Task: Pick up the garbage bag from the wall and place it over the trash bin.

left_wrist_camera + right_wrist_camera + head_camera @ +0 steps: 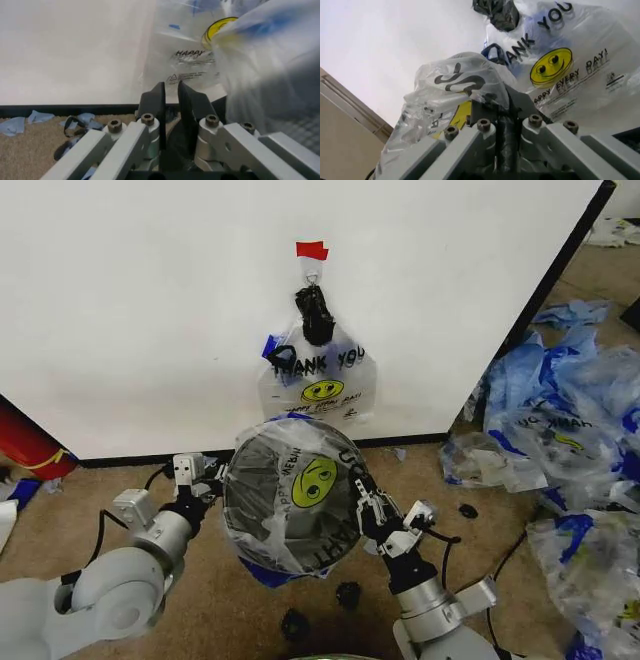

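Bag-over-bin step looked nearly done: garbage bag [300, 505] was draped over the trash bin [262, 500] on the floor just below the wall [150, 300]. Right hand pinched the plastic at the rim, left hand was empty beside the opposite side, jaws narrow. Next likely called for pulling the film down evenly before letting go; the bundle of bags [318, 375] hung on the wall hook.
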### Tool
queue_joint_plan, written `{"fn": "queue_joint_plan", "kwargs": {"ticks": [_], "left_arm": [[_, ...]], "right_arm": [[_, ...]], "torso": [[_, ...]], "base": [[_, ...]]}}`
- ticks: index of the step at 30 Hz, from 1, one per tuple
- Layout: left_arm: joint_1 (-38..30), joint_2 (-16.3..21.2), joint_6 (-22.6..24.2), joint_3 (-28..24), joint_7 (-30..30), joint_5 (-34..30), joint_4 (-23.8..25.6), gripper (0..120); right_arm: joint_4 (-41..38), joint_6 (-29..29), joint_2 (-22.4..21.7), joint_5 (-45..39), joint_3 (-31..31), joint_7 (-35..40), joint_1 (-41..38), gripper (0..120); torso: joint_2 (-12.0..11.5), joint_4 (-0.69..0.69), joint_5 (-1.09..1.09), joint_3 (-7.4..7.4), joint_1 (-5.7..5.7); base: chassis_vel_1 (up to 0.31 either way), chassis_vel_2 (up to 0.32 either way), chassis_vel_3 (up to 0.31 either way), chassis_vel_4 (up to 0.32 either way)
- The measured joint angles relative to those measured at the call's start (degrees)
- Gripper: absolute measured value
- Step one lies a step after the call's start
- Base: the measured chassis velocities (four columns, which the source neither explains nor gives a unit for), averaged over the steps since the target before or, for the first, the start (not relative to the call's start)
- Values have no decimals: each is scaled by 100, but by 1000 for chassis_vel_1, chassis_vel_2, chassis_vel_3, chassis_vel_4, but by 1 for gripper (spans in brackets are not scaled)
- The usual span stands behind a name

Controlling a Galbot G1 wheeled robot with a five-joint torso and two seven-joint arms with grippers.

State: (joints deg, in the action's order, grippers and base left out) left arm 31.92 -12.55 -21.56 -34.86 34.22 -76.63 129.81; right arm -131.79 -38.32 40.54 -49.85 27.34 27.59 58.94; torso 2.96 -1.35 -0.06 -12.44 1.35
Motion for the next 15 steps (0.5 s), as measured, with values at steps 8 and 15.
{"fn": "queue_joint_plan", "kwargs": {"ticks": [8, 15], "left_arm": [[24, 147, 45, -8, 21, 62, -38, 20], [-32, 260, 333, 20, 394, 180, 38, 43]], "right_arm": [[169, 1, 18, 43, -30, 11, -10, 1], [376, 21, 19, 208, -76, 92, -27, 1]], "torso": [[0, 0, 0, 0, 0], [0, 0, 2, 0, 0]], "base": [[0, 0, 0, 0], [0, 0, 0, 0]]}}
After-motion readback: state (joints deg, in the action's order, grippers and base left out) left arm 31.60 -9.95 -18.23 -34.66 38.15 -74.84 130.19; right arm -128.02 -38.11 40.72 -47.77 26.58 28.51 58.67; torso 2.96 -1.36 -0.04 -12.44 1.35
